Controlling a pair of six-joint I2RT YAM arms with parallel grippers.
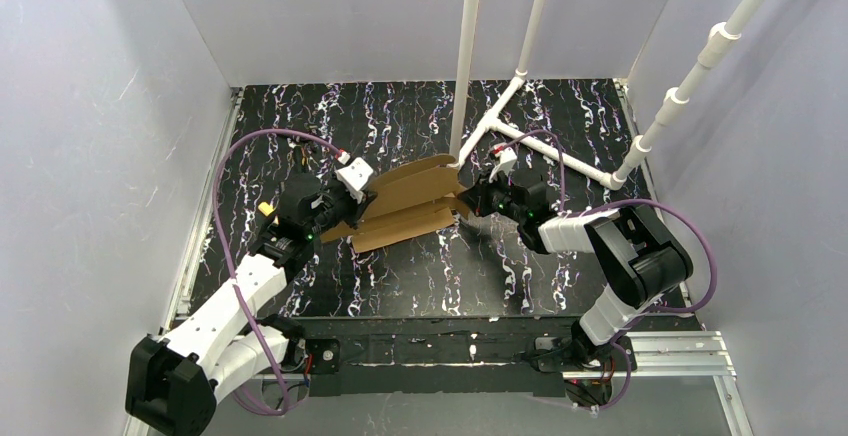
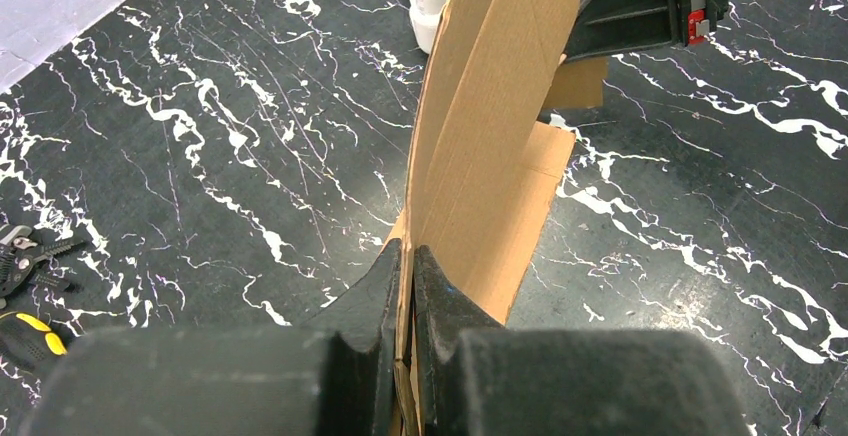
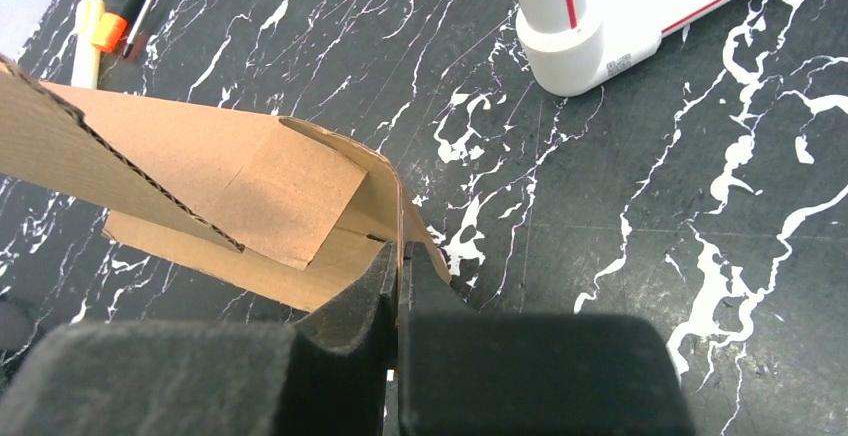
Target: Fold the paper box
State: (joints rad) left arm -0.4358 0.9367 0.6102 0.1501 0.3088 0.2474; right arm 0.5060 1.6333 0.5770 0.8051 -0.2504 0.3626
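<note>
Part-folded paper box (image 1: 405, 203) over desk (image 1: 420, 286), left jaws clamped on its nine o'clock end, right jaws clamped at three o'clock

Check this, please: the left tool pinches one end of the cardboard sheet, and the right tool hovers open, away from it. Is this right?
Not quite. The right tool is shut on the cardboard sheet too, pinching its other end; the right wrist view shows it. The left tool does pinch one end.
</note>
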